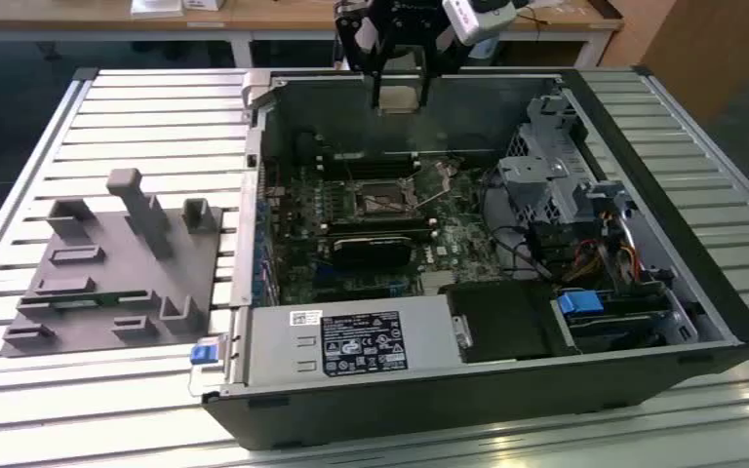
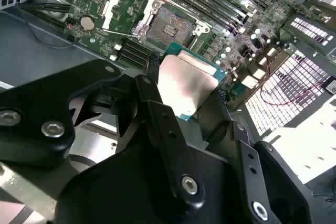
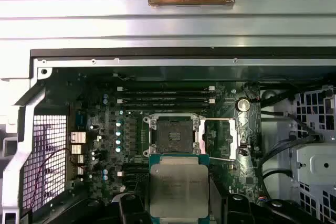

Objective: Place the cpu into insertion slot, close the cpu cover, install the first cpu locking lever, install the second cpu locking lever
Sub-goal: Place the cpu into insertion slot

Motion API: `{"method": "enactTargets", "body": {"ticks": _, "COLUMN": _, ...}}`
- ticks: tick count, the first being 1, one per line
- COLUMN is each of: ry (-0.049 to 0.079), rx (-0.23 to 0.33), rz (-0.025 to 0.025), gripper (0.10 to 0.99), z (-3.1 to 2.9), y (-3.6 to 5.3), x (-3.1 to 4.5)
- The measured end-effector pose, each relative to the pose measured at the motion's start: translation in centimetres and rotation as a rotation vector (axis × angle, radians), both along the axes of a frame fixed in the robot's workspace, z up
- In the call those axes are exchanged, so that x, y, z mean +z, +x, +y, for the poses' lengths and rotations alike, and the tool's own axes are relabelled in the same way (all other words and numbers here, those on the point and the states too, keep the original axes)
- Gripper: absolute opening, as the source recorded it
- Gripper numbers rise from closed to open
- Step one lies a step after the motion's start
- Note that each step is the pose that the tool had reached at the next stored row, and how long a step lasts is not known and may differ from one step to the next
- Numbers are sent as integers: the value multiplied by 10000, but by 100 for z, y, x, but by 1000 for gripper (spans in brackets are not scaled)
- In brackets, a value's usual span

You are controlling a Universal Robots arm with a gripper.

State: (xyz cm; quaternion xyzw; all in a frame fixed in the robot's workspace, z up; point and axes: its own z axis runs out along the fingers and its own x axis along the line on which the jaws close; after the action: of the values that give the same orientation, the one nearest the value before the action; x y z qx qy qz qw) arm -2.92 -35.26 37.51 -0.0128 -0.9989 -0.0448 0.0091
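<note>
My gripper (image 1: 398, 95) hangs high over the back of the open computer case, shut on the cpu (image 1: 398, 97), a flat square chip with a silvery-beige top. Both wrist views show the cpu (image 2: 185, 85) (image 3: 178, 184) pinched between the black fingers (image 2: 157, 108), well above the motherboard. The insertion slot (image 3: 172, 132) (image 2: 169, 26) (image 1: 381, 203) lies bare below, a dark square with a silver rim. The cpu cover (image 3: 218, 137) (image 2: 119, 4), a thin silver frame, is swung open and lies beside the slot.
The case walls (image 1: 260, 146) ring the motherboard. A black block (image 1: 374, 244) sits just in front of the slot, a labelled grey power supply (image 1: 348, 341) at the front, and drive cages and cables (image 1: 570, 205) on the exterior view's right. A grey fixture (image 1: 114, 263) lies outside the case.
</note>
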Motion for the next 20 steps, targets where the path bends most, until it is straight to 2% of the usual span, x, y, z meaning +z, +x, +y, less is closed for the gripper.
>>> {"method": "enactTargets", "body": {"ticks": 6, "ry": 0, "rx": -105, "rz": 0, "gripper": 537, "z": 0, "y": 1, "x": 0}}
{"method": "enactTargets", "body": {"ticks": 14, "ry": -4, "rx": -1387, "rz": 1, "gripper": 537, "z": 0, "y": 0, "x": -8}}
{"method": "enactTargets", "body": {"ticks": 20, "ry": -5, "rx": -1977, "rz": -1, "gripper": 537, "z": 7, "y": 1, "x": -14}}
